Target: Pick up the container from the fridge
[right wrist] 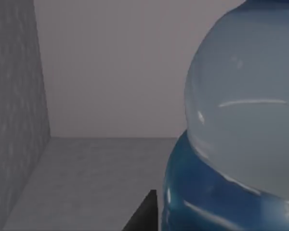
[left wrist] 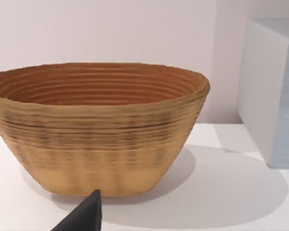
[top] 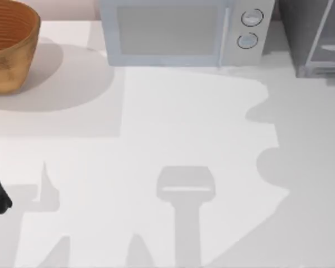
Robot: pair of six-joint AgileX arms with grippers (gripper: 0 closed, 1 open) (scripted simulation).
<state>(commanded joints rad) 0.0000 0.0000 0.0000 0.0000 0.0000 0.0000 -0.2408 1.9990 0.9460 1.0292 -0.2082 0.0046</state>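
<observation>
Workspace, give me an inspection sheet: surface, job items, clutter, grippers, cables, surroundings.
Surface: white table, shadowed in patches.
Job's things: container close before the right wrist camera, inside the grey-walled fridge at the table's back right.
Clutter: woven basket back left; white microwave back centre.
Grippers: left gripper, a dark fingertip near the basket; right gripper, a dark edge beside the container.
Cables: nothing seen.
Surroundings: pale wall.

1. Top view: bright, even light on the white table (top: 173, 117); soft-edged grey shadows of the arms fall across its near half.
2. The basket (top: 5, 47) casts a broad shadow toward the microwave (top: 181, 30).
3. Left wrist view: well lit, mild softness.
4. Right wrist view: dimmer; faint glare streaks on the bottle (right wrist: 241, 125), which looms close.
</observation>
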